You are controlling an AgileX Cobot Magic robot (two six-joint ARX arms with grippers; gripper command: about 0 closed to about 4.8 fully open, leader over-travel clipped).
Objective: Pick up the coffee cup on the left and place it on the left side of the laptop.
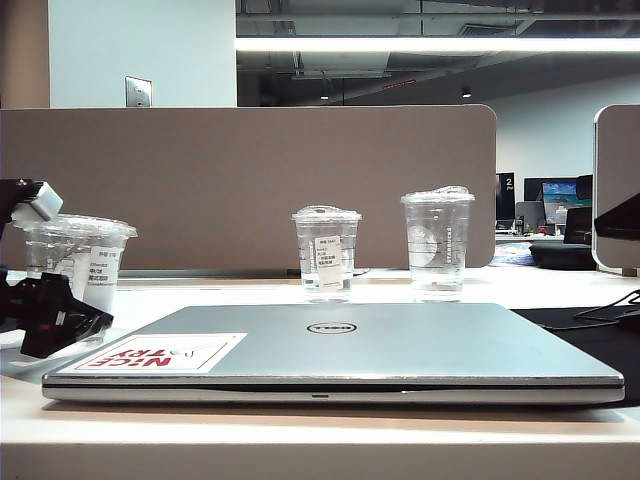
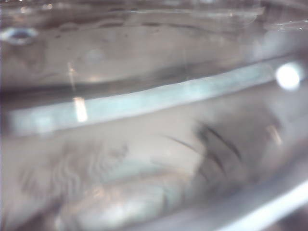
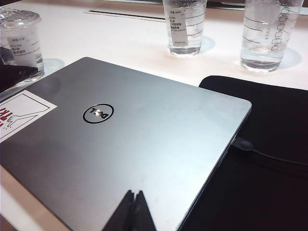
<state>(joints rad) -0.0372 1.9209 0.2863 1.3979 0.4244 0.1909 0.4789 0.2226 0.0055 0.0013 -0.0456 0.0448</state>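
While the coffee cup is standing at the exterior view's left edge, just left of the laptop, the left gripper is clamping it. The right gripper, fingers together, is hanging over the laptop's near edge.

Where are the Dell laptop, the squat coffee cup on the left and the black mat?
Dell laptop (image 1: pixel 400 345), exterior view, bare silver lid.
Coffee cup (image 1: pixel 100 262), exterior view, clear side wall by its label.
Black mat (image 3: pixel 269 144), right wrist view, flat top surface beside the laptop.
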